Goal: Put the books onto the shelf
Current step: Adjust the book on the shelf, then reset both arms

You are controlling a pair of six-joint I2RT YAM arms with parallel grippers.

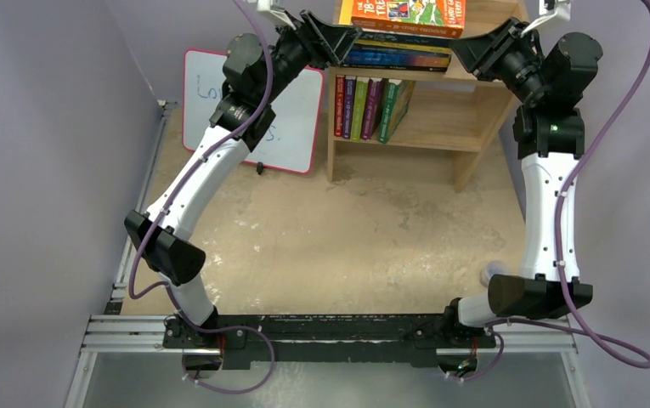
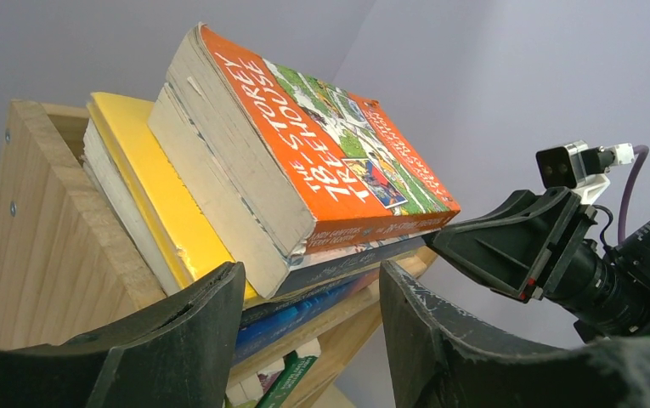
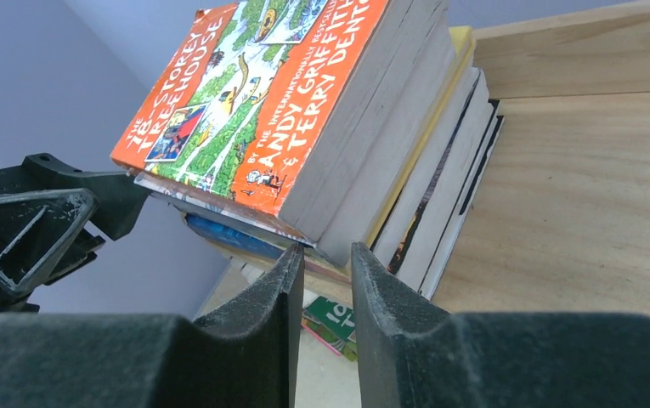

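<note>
The wooden shelf stands at the back right. On its top tier lies a flat stack of books, with an orange "78-Storey Treehouse" book uppermost and a yellow book and blue ones beneath. Several books stand upright on the lower tier. My left gripper is open at the stack's left end, holding nothing. My right gripper is at the stack's right end. Its jaws stand a narrow gap apart, tips at the stack's lower corner, nothing visibly clamped.
A pink-edged whiteboard leans against the back wall left of the shelf. Purple walls close in on both sides. The shelf's side panel rises beside the stack. Bare tabletop lies between the arms.
</note>
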